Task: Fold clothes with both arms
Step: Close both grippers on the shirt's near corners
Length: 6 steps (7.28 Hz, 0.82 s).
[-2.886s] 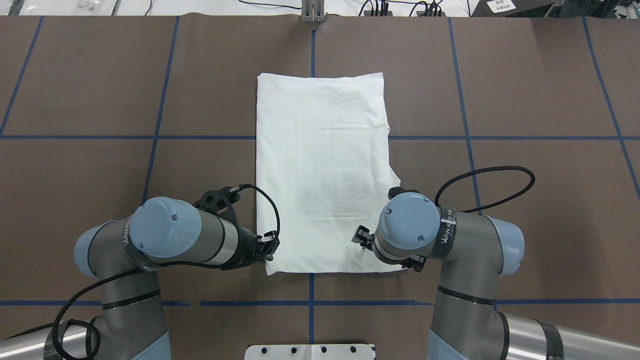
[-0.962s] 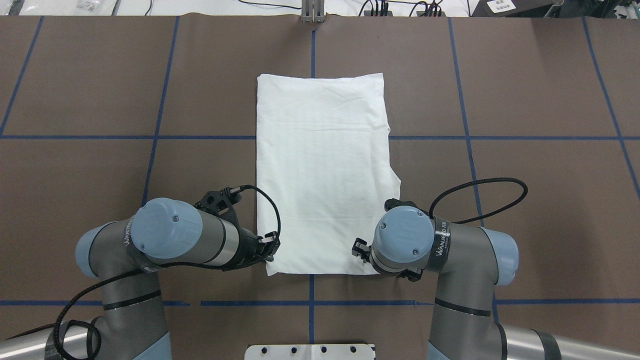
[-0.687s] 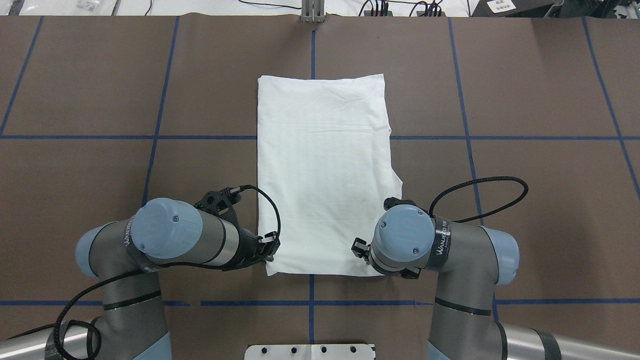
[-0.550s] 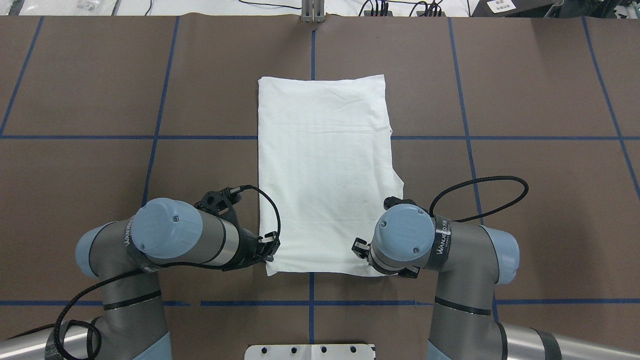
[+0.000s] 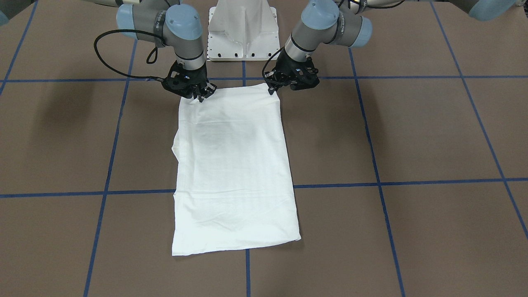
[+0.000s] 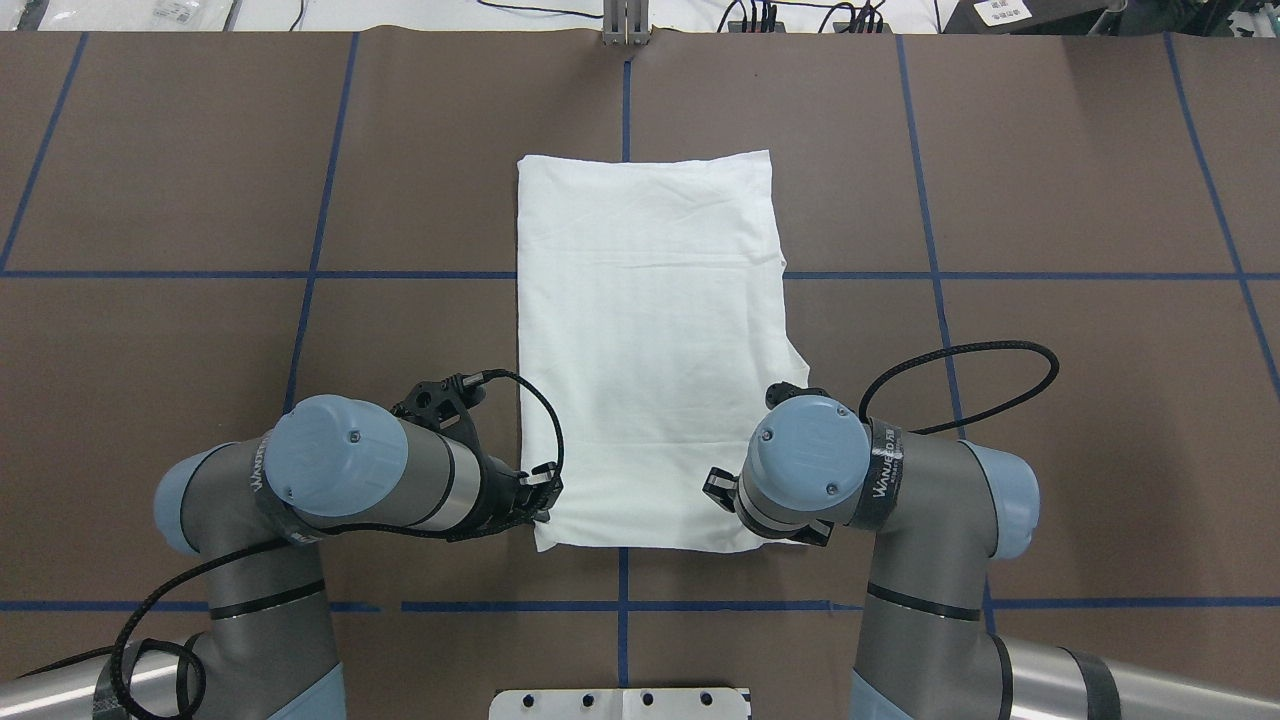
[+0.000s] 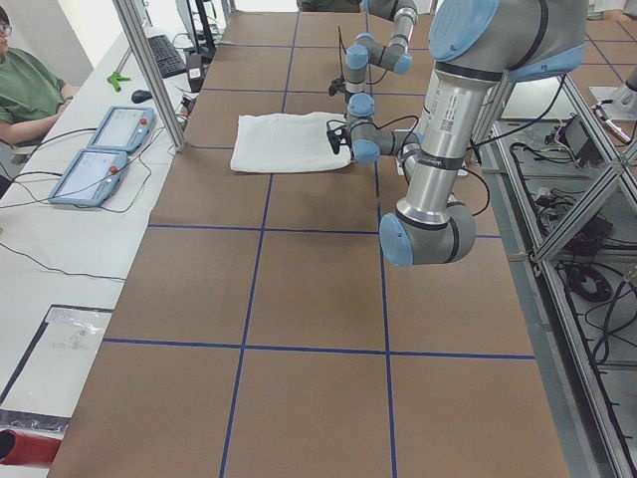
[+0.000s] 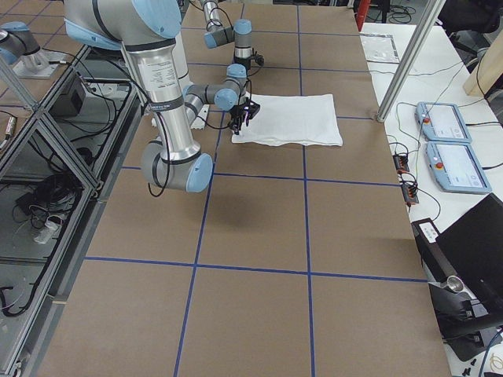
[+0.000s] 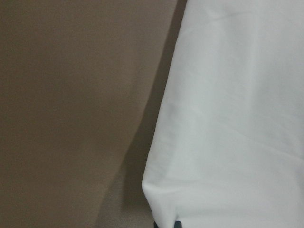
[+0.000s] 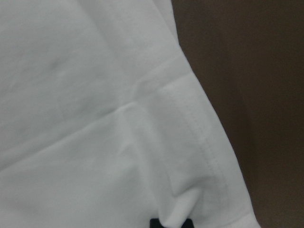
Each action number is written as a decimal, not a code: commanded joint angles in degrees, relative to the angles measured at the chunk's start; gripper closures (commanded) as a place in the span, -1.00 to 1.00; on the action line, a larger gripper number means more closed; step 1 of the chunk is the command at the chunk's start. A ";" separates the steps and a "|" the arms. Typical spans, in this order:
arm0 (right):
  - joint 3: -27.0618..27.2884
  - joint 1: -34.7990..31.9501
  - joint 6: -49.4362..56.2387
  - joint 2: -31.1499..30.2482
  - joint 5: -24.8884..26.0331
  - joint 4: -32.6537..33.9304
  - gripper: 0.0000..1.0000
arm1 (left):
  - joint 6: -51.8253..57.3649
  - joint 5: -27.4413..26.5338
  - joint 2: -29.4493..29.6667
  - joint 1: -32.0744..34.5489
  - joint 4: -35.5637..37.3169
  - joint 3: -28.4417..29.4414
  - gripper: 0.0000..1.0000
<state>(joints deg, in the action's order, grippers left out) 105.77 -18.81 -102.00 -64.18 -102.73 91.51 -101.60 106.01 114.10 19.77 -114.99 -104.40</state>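
Note:
The white shirt (image 6: 650, 330) lies folded into a long flat rectangle in the middle of the brown table, with no text or collar showing. My left gripper (image 5: 273, 88) sits at the shirt's near left corner, seen close up in the left wrist view with the cloth corner (image 9: 161, 190) running down into its tips. My right gripper (image 5: 199, 96) is at the near right corner, and the hem (image 10: 190, 199) puckers between its tips. The left looks shut on the shirt; the right is still closing. In the overhead view the right wrist (image 6: 810, 465) hides its own fingers.
Blue tape lines (image 6: 622, 600) divide the table into squares. The white pedestal base (image 5: 243, 29) stands between the arms at the robot's edge. On a side bench lie two tablets (image 7: 100, 149), with a seated person (image 7: 25, 90) beside them and an aluminium post (image 7: 149, 70) nearby.
The right arm has edged slightly toward the robot. The shirt has shifted slightly rightward and toward the robot. The left arm has barely moved.

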 commanded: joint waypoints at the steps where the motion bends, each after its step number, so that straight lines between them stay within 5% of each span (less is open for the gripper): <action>1: 0.23 -0.87 0.05 0.89 -0.28 0.07 0.83 | 0.00 0.07 0.15 0.00 0.03 -0.28 1.00; 2: 0.49 -1.14 0.05 0.90 -0.37 0.07 1.00 | 0.00 0.16 0.24 0.00 0.03 -0.45 1.00; 6: 7.68 -0.01 -2.59 -1.03 -2.03 0.60 1.00 | -0.96 0.16 -2.20 -0.26 1.25 -8.33 1.00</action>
<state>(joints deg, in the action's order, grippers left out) 110.91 -19.66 -104.25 -64.28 -103.72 91.73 -101.91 106.17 113.21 19.74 -114.44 -109.27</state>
